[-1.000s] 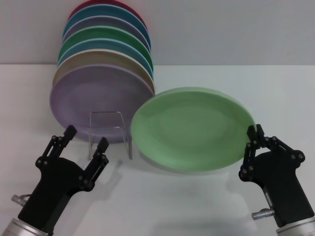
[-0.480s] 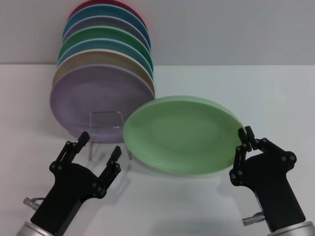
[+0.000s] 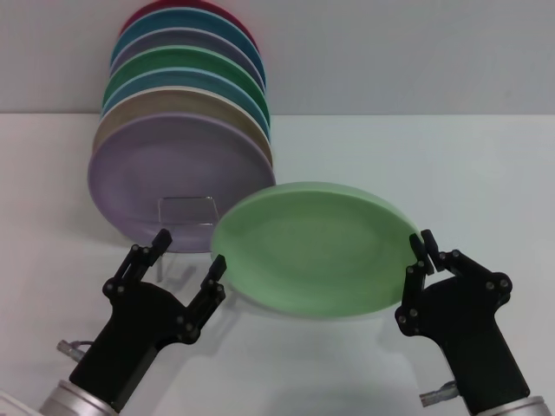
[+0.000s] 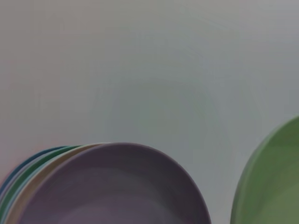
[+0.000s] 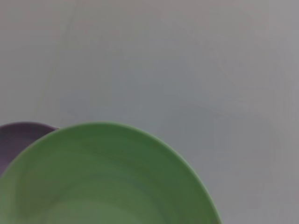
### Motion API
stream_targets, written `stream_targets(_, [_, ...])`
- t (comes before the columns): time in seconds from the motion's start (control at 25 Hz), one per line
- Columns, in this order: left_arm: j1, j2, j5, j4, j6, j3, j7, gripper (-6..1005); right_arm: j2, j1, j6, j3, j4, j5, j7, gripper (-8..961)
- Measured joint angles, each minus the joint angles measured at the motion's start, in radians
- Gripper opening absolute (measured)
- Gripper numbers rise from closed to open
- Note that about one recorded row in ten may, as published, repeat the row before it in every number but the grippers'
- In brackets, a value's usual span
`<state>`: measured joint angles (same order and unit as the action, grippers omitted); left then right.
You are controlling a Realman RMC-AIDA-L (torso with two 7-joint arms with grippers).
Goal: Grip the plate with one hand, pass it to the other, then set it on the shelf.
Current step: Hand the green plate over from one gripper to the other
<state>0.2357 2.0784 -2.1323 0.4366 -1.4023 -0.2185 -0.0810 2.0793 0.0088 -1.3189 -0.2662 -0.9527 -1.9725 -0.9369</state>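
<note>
The right gripper (image 3: 420,251) is pinching the right rim of the plate (image 3: 316,247), holding it tilted above a white table (image 3: 486,173), its face turned up toward the head camera. The left gripper (image 3: 189,250) is reaching in from the lower left with its fingers spread wide, one fingertip (image 3: 218,263) lying just at the plate's left rim, though contact cannot be told. Behind the plate, the shelf (image 3: 187,211) is showing as a thin clear loop, standing in front of a lavender plate (image 3: 165,169) that is leaning upright at the front of a row of coloured plates (image 3: 186,69), among them tan, teal, dark green, blue and red. The table is running back to a plain pale grey wall (image 3: 408,52). In the right wrist view the green plate is filling most of the bottom edge; in the left one it is showing only at the lower right.
</note>
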Motion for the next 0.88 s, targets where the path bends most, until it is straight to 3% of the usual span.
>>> stream_targets(0.88, [0.030, 0.000, 0.005, -0.001, 0.036, 0.002, 0.008, 682, 0.001, 0.017, 0.022, 0.007, -0.002, 0.000, -0.013, 17])
